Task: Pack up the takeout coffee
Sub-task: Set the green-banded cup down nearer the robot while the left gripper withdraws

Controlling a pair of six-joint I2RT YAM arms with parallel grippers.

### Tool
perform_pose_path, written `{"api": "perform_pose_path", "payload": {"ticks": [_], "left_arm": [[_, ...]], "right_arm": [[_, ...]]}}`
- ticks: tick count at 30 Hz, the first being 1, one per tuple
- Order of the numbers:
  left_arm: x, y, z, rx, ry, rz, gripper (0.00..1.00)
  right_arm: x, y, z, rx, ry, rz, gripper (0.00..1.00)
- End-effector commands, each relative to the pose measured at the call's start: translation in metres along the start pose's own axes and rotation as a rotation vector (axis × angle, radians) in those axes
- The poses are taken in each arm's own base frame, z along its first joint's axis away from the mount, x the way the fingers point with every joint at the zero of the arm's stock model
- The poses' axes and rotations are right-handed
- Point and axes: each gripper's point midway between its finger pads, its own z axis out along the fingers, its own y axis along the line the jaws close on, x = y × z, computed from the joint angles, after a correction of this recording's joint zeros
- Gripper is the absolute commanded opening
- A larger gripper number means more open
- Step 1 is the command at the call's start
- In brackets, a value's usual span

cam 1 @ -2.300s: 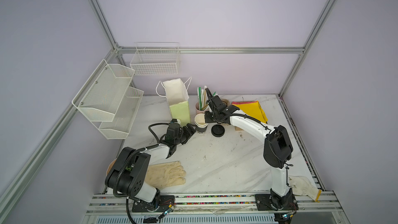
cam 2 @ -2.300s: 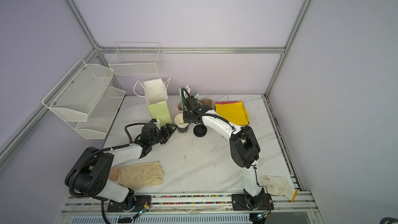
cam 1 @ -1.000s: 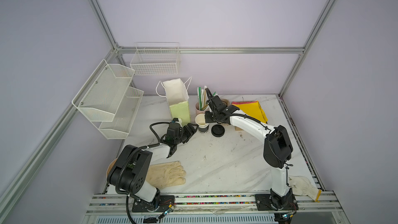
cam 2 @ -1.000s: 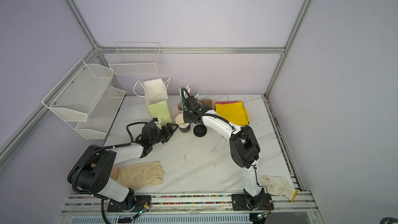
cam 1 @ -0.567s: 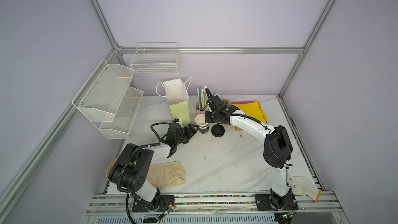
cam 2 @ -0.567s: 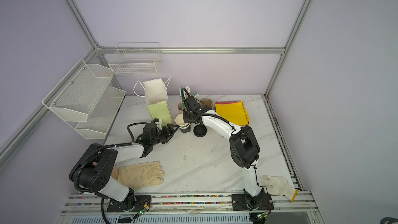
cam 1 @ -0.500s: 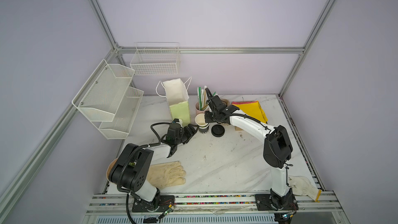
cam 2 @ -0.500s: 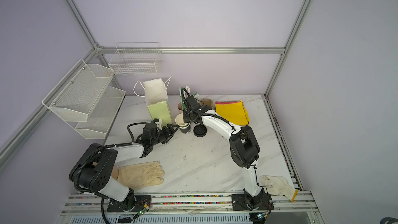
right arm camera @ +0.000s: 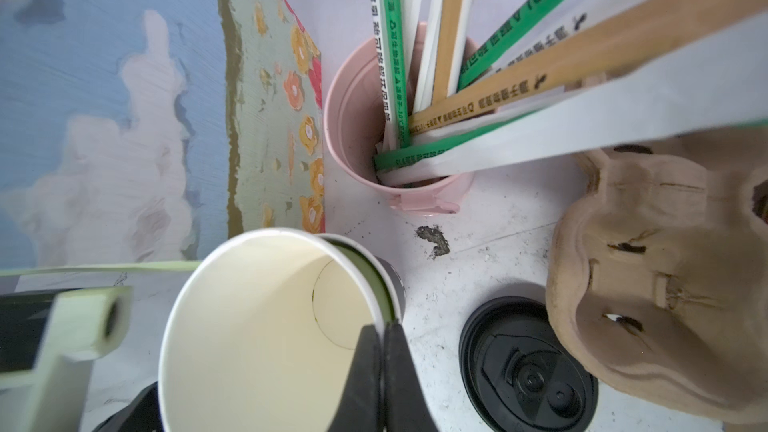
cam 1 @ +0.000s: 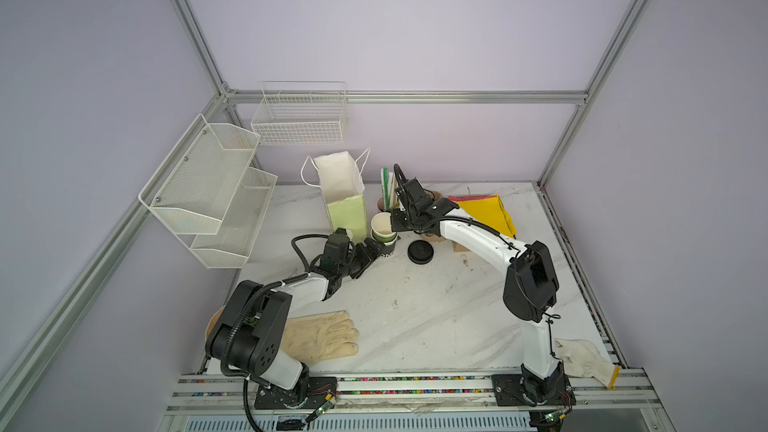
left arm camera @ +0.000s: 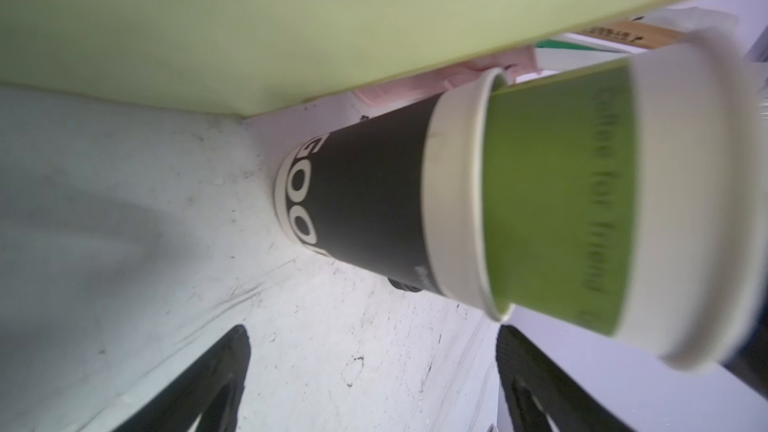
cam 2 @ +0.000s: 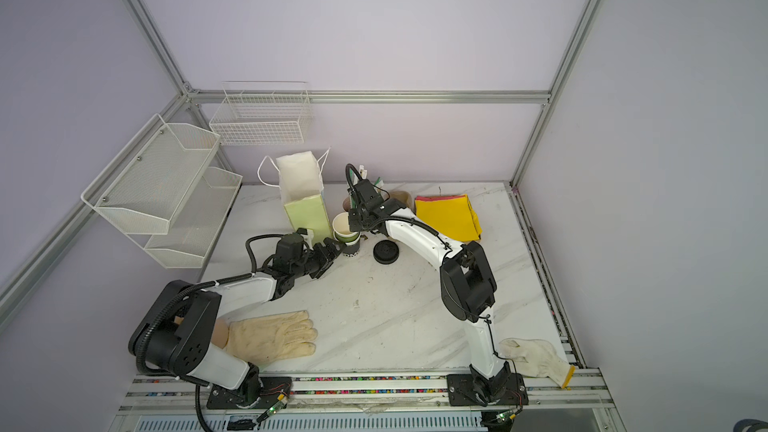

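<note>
The takeout coffee cup (cam 1: 383, 226) (cam 2: 346, 228), light green outside (left arm camera: 557, 201) and cream inside (right arm camera: 266, 326), has no lid on and sits tilted in the mouth of a black cup with white letters (cam 1: 387, 252) (left arm camera: 365, 201). My right gripper (cam 1: 395, 224) (right arm camera: 381, 328) is shut on its rim, one finger inside and one outside. My left gripper (cam 1: 372, 249) (left arm camera: 372, 338) stands open just short of the black cup, with bare table between its fingers. The round black lid (cam 1: 420, 252) (right arm camera: 528, 367) lies flat on the table to the right of the cups.
A light green paper bag (cam 1: 347, 211) (cam 2: 307, 214) stands open just to the left of the cups. A pink cup of wrapped straws (right arm camera: 399, 184) and a brown pulp carrier (right arm camera: 665, 284) stand close by. Yellow papers (cam 1: 486, 214) lie at the back right. Gloves (cam 1: 320, 336) (cam 1: 582, 361) lie at the front.
My left gripper's jaws have spread wider and now stand off the black cup. The right gripper and the green cup have moved up a little and to the left.
</note>
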Motion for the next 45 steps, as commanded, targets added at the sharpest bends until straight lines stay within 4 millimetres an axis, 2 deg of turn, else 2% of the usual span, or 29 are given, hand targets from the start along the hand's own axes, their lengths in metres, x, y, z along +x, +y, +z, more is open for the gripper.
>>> {"api": "perform_pose_path", "payload": {"ticks": [1,2,3,6,15,22,26,32,34,37,42,45], "left_arm": [[-0.035,-0.070,-0.024,0.140,-0.082,0.113,0.93],[-0.037,-0.070,-0.025,0.133,-0.084,0.119,0.94],[-0.041,-0.082,-0.037,0.159,-0.107,0.136,0.94],[-0.042,-0.088,-0.047,0.169,-0.118,0.149,0.95],[-0.034,-0.078,-0.077,0.124,-0.154,0.175,0.99],[-0.043,-0.076,-0.104,0.029,-0.227,0.259,1.00],[-0.045,-0.078,-0.110,-0.005,-0.213,0.278,1.00],[-0.053,-0.086,-0.132,-0.086,-0.221,0.318,1.00],[-0.059,-0.090,-0.144,-0.120,-0.238,0.336,1.00],[-0.070,-0.101,-0.164,-0.167,-0.261,0.385,1.00],[-0.081,-0.097,-0.187,-0.294,-0.284,0.518,1.00],[-0.089,-0.089,-0.200,-0.375,-0.325,0.592,1.00]], "right_arm": [[-0.010,-0.003,-0.003,0.038,-0.019,-0.015,0.00],[-0.013,-0.005,-0.005,0.045,-0.025,-0.016,0.00],[-0.016,-0.005,-0.007,0.051,-0.033,-0.018,0.00],[-0.020,-0.008,-0.008,0.072,-0.041,-0.024,0.00],[-0.033,-0.005,-0.019,0.074,-0.068,-0.035,0.00],[-0.055,-0.001,-0.057,0.071,-0.130,-0.043,0.00],[-0.059,-0.002,-0.074,0.069,-0.145,-0.042,0.00],[-0.066,-0.011,-0.119,0.083,-0.200,-0.028,0.00],[-0.059,-0.016,-0.131,0.088,-0.199,-0.021,0.00],[-0.035,-0.032,-0.143,0.110,-0.179,-0.022,0.00],[0.017,-0.075,-0.159,0.208,-0.142,-0.013,0.00],[0.046,-0.102,-0.158,0.268,-0.120,-0.004,0.00]]}}
